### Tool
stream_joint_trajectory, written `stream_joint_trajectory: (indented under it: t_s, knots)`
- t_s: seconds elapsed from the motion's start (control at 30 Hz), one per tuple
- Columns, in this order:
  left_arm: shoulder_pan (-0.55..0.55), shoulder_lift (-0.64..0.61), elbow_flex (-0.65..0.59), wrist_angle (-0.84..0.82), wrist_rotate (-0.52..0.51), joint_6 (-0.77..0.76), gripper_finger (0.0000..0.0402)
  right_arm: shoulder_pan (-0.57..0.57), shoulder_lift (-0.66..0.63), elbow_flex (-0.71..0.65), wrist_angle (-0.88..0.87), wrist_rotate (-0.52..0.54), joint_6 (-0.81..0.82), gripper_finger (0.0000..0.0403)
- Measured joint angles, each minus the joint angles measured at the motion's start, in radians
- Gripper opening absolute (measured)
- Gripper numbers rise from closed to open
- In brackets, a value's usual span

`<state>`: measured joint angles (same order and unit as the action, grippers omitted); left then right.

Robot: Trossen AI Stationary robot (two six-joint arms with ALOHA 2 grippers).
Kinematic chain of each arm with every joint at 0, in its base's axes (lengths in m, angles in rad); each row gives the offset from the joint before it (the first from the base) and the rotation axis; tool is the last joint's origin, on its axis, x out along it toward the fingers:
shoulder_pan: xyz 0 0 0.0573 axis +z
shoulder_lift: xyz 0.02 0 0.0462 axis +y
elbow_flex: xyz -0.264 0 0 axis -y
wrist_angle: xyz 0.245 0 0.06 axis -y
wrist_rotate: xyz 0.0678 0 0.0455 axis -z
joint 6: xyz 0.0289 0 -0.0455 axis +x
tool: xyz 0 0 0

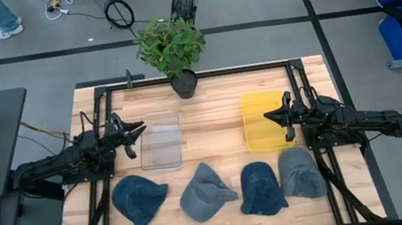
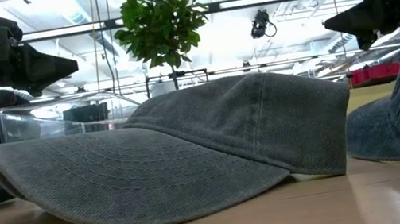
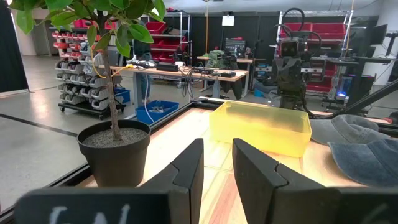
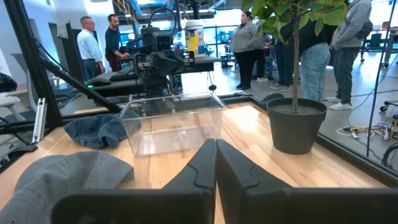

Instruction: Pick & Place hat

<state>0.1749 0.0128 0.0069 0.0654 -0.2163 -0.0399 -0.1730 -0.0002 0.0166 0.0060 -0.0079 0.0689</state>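
Selecting one hat is the step in hand: four denim caps lie in a row along the table's near edge — dark blue cap (image 1: 139,200), grey cap (image 1: 206,193), second dark blue cap (image 1: 262,188), lighter grey cap (image 1: 301,172).

The left gripper (image 1: 137,131) hovers beside the clear bin (image 1: 161,142), fingers slightly parted. The right gripper (image 1: 271,115) hovers over the yellow bin (image 1: 264,122), fingers closed together, holding nothing.

Recommended approach: open fully, descend on the crown rather than the brim — soft denim will likely bunch and grip better there.

Both bins appear empty. A potted plant (image 1: 172,49) stands behind them.
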Motion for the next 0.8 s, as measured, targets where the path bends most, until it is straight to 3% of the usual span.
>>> stream_joint_trajectory:
  t_s: [0.27,0.47,0.63,0.8]
  knots:
    - [0.0,0.0,0.0,0.037,-0.002,-0.003,0.0087,0.0,0.0,0.0,0.0,0.0,-0.01,0.0013]
    - [0.0,0.0,0.003,0.116,-0.002,-0.279,0.0087,0.0,0.0,0.0,0.0,0.001,0.078,0.0013]
    - [0.0,0.0,0.044,0.118,0.004,-0.296,0.0087,0.0,0.0,0.0,0.01,0.057,0.046,0.0013]
    - [-0.026,0.013,0.204,0.121,0.214,-0.265,0.0087,0.0,0.0,0.001,0.077,0.105,0.152,0.0014]
